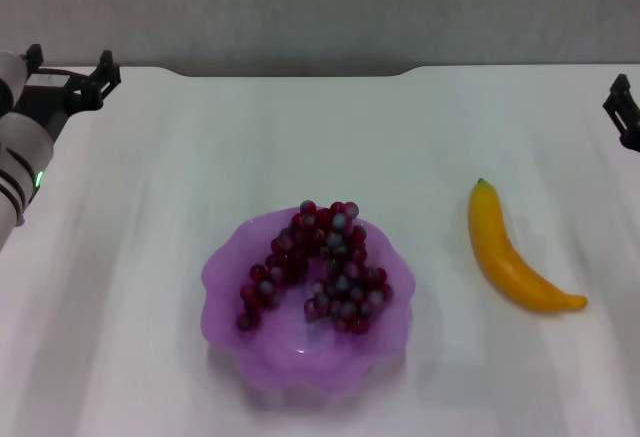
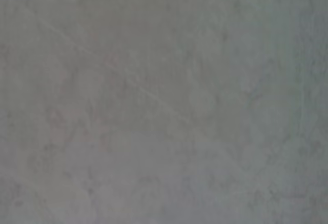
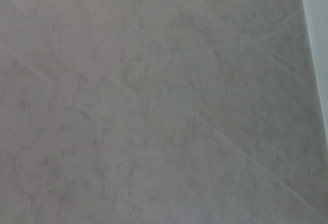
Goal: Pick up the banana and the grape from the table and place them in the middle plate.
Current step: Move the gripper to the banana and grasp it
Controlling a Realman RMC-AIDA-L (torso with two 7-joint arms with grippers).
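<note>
The grape bunch (image 1: pixel 320 267) lies inside the translucent purple middle plate (image 1: pixel 225 282) at the centre front of the white table (image 1: pixel 150 207). The yellow banana (image 1: pixel 508 255) lies on the table to the right of the plate, its dark green tip pointing to the back. My left gripper (image 1: pixel 70 62) is at the far back left, over the table's back edge, open and empty. Only part of my right gripper (image 1: pixel 624 109) shows at the right edge, well behind the banana. Both wrist views show a plain grey surface, the right one also a white strip at its right edge.
A grey wall (image 1: pixel 320 7) runs behind the table's rounded back edge. Nothing else stands on the table besides the plate and the banana.
</note>
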